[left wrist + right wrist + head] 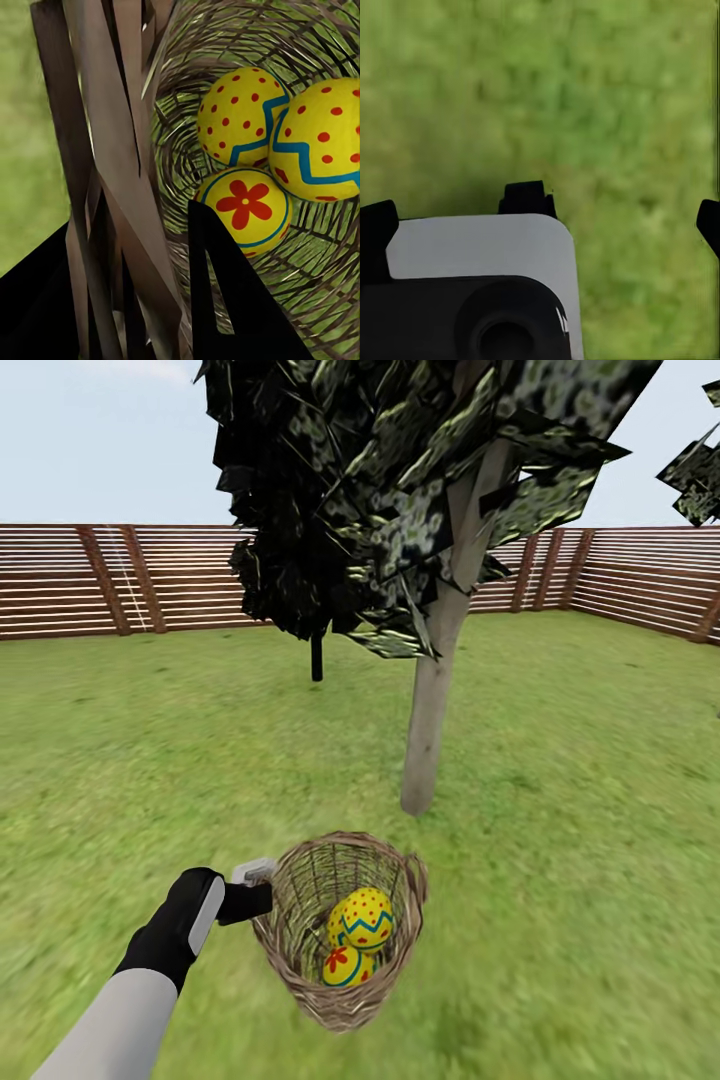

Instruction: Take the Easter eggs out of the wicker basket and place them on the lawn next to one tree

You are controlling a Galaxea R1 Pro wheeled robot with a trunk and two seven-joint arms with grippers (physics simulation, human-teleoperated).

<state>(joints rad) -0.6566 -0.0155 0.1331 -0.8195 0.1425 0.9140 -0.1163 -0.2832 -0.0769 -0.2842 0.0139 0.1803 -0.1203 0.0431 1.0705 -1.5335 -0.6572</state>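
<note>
The left gripper (pixel 262 888) holds the wicker basket (pixel 300 950) by its rim, and the basket appears lifted and tilted over the lawn (pixel 580 760), just short of the pale-trunked tree (pixel 432 720). All three eggs (pixel 362 935) are inside it; in the left wrist view they sit touching one another at the bottom, the flower egg (pixel 244 206) nearest the fingers.

Step in hand, as judged: carrying the basket to the tree, with no egg yet unloaded. The next move calls for setting the basket down by the trunk, then lifting each egg out onto the grass beside it.

Left fingers (pixel 232 300): closed on the woven wall, one inside, one outside. Right gripper (pixel 619 214): spread wide over bare grass, holding nothing
</note>
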